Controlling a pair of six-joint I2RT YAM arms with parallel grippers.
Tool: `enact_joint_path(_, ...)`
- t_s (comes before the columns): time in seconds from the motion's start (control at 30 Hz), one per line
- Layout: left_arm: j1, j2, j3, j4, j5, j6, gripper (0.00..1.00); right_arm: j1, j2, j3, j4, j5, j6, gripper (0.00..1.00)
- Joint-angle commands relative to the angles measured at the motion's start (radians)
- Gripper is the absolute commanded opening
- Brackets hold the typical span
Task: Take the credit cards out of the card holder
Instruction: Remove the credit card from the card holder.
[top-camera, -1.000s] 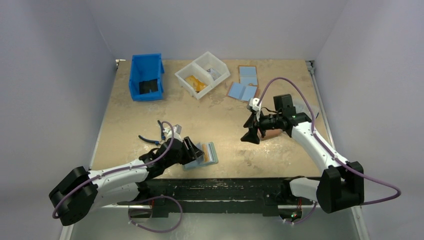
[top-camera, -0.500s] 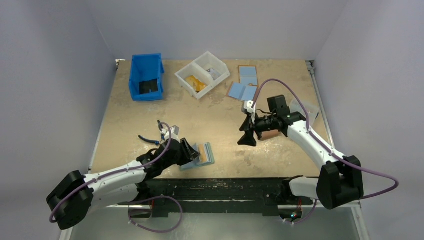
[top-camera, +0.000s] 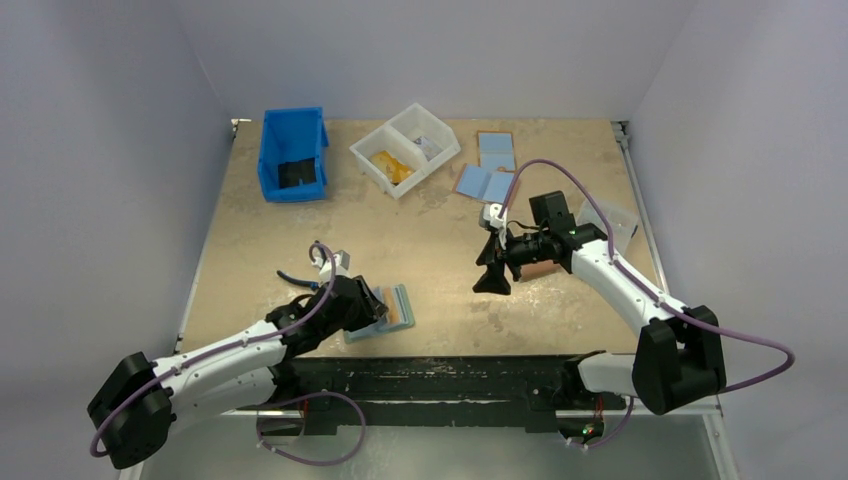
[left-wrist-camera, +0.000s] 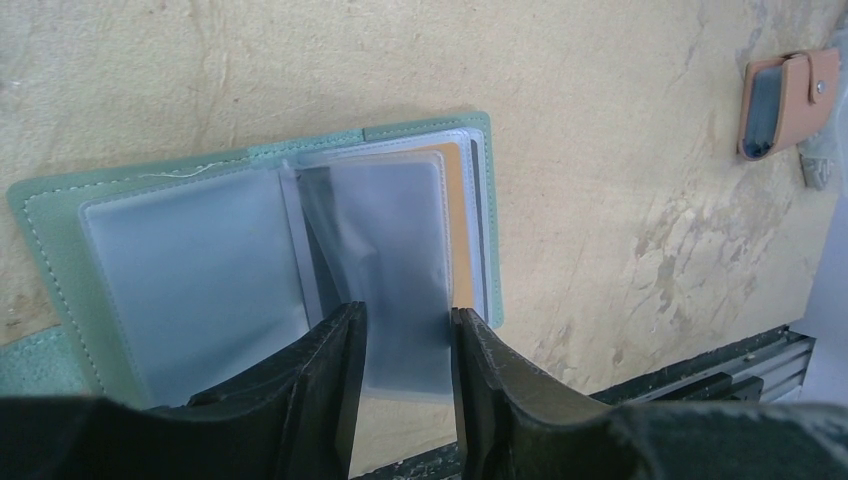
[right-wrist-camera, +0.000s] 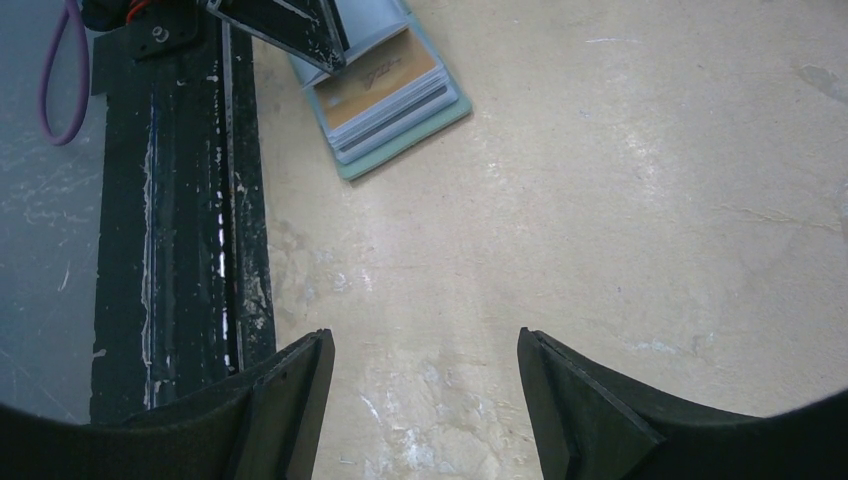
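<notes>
The teal card holder (top-camera: 392, 311) lies open near the table's front edge, clear sleeves up. In the left wrist view its teal rim (left-wrist-camera: 60, 215) frames the sleeves, and a tan-orange credit card (left-wrist-camera: 458, 220) shows at the right side. One grey frosted sleeve leaf (left-wrist-camera: 400, 260) is raised and reaches past the holder's near edge; whether it holds a card I cannot tell. My left gripper (left-wrist-camera: 405, 315) has a finger against each side edge of this leaf. My right gripper (right-wrist-camera: 423, 340) hangs open over bare table, right of the holder (right-wrist-camera: 400, 150). The tan-orange card (right-wrist-camera: 375, 85) shows there too.
A salmon-pink snap wallet (top-camera: 540, 268) lies beside the right gripper (top-camera: 492, 278). At the back stand a blue bin (top-camera: 293, 155), a white two-part tray (top-camera: 405, 148) and flat light-blue wallets (top-camera: 487, 180). A black rail (top-camera: 440, 375) runs along the front edge.
My left arm has drawn back to the left, its jaws have narrowed, and the card holder slid left with it. The right gripper has moved a little left, still open.
</notes>
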Motion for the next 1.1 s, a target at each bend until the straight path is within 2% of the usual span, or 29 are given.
enact_joint_path(0.0,0.005,-0.031,0.054,-0.094,-0.049,0.035,0.39,0.006,0.001,0.003,0.017,0.000,-0.001,0.75)
enact_joint_path(0.2,0.006,-0.056,0.074,-0.154,-0.066,0.043,0.42,0.009,0.002,0.003,0.015,0.002,-0.001,0.75)
enact_joint_path(0.8,0.005,-0.144,0.115,-0.349,-0.162,0.023,0.40,0.017,0.007,0.004,0.012,0.005,-0.004,0.75)
enact_joint_path(0.97,0.006,-0.157,0.116,-0.369,-0.187,0.023,0.38,0.019,0.007,0.006,0.012,0.005,-0.004,0.75)
enact_joint_path(1.07,0.006,-0.144,0.116,-0.367,-0.189,0.029,0.30,0.019,0.008,0.006,0.011,0.006,-0.003,0.75)
